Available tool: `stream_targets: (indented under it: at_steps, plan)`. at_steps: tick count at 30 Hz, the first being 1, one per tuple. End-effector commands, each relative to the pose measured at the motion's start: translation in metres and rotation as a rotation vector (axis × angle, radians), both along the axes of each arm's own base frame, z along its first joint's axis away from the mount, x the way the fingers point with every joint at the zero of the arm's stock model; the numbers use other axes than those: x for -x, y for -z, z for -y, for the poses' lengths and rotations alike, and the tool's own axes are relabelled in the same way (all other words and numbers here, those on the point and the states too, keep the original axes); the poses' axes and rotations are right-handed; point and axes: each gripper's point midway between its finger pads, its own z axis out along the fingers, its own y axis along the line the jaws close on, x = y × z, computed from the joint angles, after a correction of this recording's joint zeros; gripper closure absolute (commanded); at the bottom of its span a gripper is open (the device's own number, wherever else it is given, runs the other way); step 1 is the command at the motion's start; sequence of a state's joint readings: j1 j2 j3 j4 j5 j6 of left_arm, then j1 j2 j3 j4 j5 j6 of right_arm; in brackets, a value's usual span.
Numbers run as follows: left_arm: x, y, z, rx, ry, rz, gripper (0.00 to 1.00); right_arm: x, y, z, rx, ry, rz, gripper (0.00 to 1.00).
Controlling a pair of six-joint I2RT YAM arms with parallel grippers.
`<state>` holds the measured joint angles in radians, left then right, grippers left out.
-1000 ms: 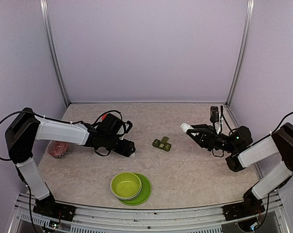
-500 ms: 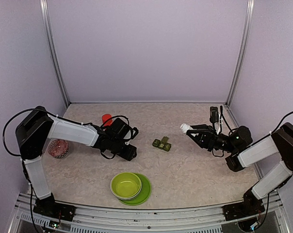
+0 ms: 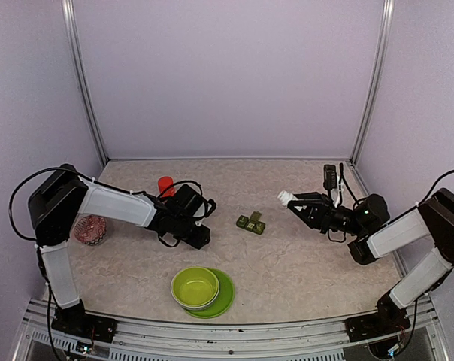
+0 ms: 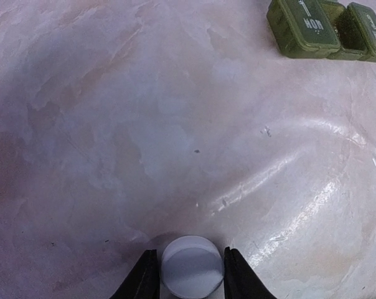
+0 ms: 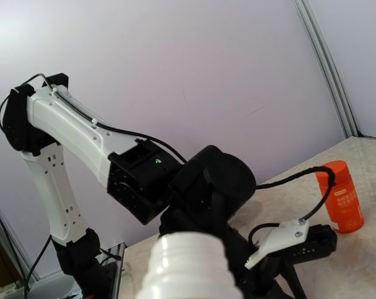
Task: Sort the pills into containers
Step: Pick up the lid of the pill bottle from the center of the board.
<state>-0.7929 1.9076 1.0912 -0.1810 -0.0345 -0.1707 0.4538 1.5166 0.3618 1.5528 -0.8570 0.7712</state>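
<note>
The containers, a dark green strip of joined lidded boxes, lie mid-table and show at the top right of the left wrist view. My left gripper is low over the table to their left. Its jaws press both sides of a white round cap that rests on the surface. My right gripper is raised to the right of the containers and is shut on a white bottle with a threaded, uncapped neck. No pills show in any view.
An orange-red bottle stands behind the left arm and also appears in the right wrist view. A lime-green bowl on its plate sits near the front. A pink round object lies at far left.
My left arm has shifted right and forward, uncovering the orange-red bottle, and its jaws have closed in on the white cap. The right arm has barely moved.
</note>
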Motion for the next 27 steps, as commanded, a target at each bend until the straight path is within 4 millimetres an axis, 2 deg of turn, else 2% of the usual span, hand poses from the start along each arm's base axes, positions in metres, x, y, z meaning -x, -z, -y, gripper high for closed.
stream_targets:
  at_steps: [1, 4, 7, 12, 16, 27]
  plan:
    - [-0.002, 0.003, 0.008, 0.003, 0.024, -0.002, 0.68, 0.010, -0.032, 0.008, -0.075, 0.003, 0.180, 0.79]
    - [-0.001, 0.004, 0.011, 0.012, 0.038, -0.010, 0.78, 0.009, -0.031, 0.007, -0.071, 0.002, 0.179, 0.79]
    - [0.000, 0.003, 0.013, 0.024, 0.045, -0.011, 0.84, 0.008, -0.030, 0.006, -0.064, 0.005, 0.175, 0.79]
    - [0.000, -0.009, 0.018, 0.082, 0.061, -0.001, 0.84, 0.002, -0.025, 0.003, -0.042, 0.005, 0.162, 0.79]
    - [0.002, -0.035, 0.030, 0.172, 0.106, 0.023, 0.84, -0.002, -0.020, -0.001, -0.028, -0.004, 0.148, 0.79]
    - [0.028, -0.133, 0.069, 0.461, 0.280, 0.096, 0.83, -0.012, -0.007, -0.010, 0.021, -0.013, 0.113, 0.80]
